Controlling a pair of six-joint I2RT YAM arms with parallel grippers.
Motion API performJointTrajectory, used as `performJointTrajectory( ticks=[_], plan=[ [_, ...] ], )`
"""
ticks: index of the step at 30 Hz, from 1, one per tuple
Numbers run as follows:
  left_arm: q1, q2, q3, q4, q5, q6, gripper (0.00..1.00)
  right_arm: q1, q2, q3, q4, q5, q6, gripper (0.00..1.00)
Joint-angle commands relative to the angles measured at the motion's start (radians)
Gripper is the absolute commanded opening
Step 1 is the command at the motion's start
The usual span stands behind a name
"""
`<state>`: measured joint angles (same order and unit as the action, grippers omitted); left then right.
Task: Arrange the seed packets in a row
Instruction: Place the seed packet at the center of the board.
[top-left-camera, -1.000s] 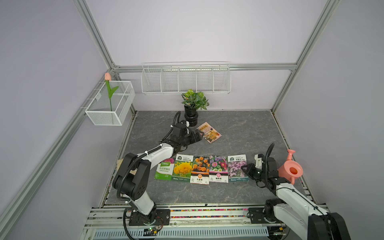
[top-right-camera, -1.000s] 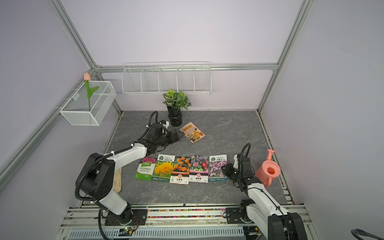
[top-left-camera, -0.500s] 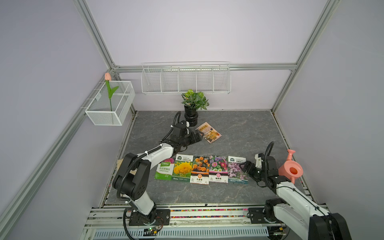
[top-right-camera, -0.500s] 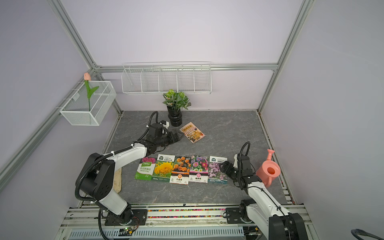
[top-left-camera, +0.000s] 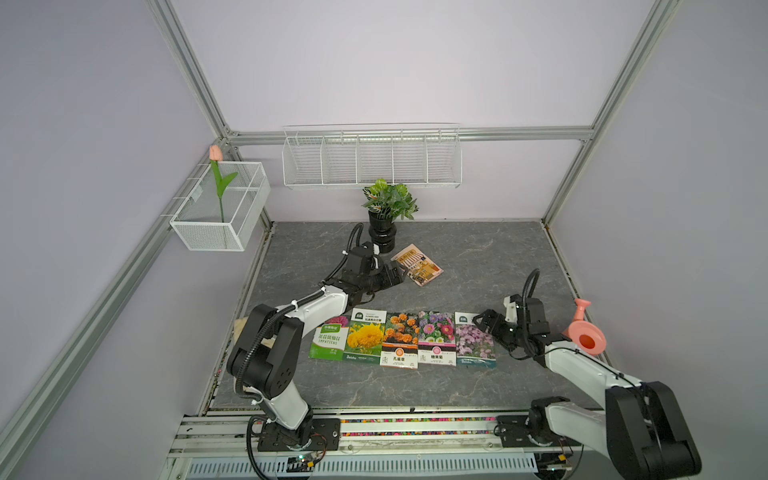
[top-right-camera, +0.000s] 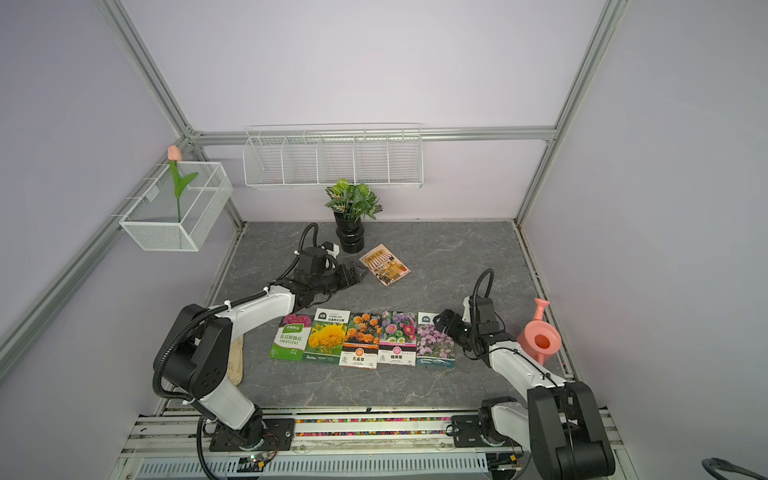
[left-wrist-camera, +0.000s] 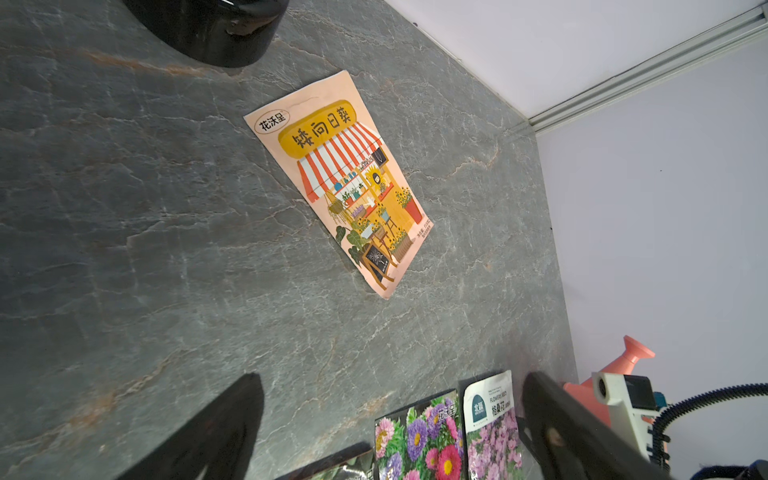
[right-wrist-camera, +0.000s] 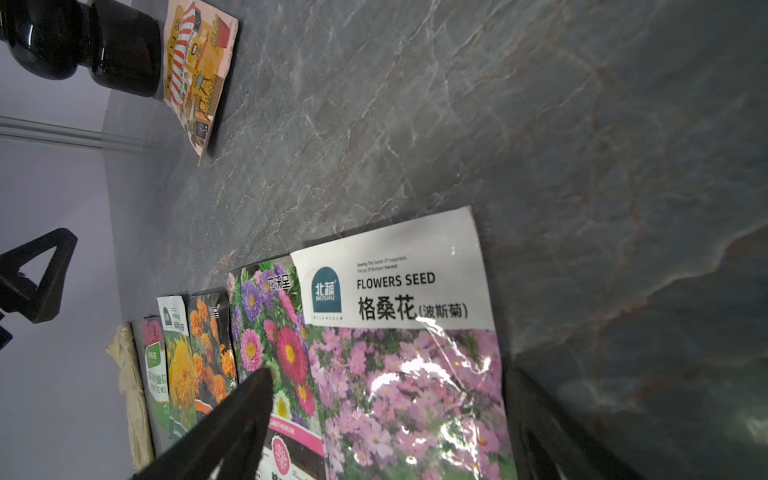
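Note:
Five seed packets lie side by side in a row: green (top-left-camera: 328, 338), yellow (top-left-camera: 365, 336), orange (top-left-camera: 400, 340), mixed pink (top-left-camera: 436, 337) and lilac (top-left-camera: 473, 340). The beige shopfront packet (top-left-camera: 417, 264) lies apart and askew, further back by the vase. My left gripper (top-left-camera: 401, 272) is open, its tips just short of that packet's near-left edge; the left wrist view shows the beige packet (left-wrist-camera: 340, 183) ahead of empty jaws. My right gripper (top-left-camera: 484, 326) is open at the lilac packet's right edge. In the right wrist view the lilac packet (right-wrist-camera: 407, 332) lies flat under the spread fingers.
A black vase with a plant (top-left-camera: 382, 237) stands right behind the left gripper. A pink watering can (top-left-camera: 586, 336) sits close to the right arm. A cream glove (top-right-camera: 235, 357) lies at the left edge of the table. Wire baskets (top-left-camera: 370, 158) hang on the walls.
My right gripper has opened and let go of the lilac packet, which now lies at the right end of the row. The left arm has hardly moved.

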<state>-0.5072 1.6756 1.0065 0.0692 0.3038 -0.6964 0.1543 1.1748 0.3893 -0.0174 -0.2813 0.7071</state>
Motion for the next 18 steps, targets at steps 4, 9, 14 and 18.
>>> performJointTrajectory(
  ticks=[4, 9, 14, 18],
  plan=[
    [-0.004, 0.024, 0.041, -0.018, -0.008, 0.023, 1.00, 0.015, -0.031, 0.059, -0.088, 0.018, -0.036, 0.90],
    [-0.004, 0.081, 0.061, -0.001, 0.006, 0.012, 1.00, 0.045, -0.048, 0.211, -0.250, 0.235, -0.122, 0.92],
    [-0.002, 0.211, 0.134, 0.081, 0.075, -0.041, 1.00, 0.083, 0.219, 0.414, -0.044, 0.054, -0.122, 0.93],
    [-0.003, 0.279, 0.192, 0.085, 0.048, -0.024, 1.00, 0.106, 0.528, 0.653, 0.023, -0.055, -0.135, 0.93]
  ],
)
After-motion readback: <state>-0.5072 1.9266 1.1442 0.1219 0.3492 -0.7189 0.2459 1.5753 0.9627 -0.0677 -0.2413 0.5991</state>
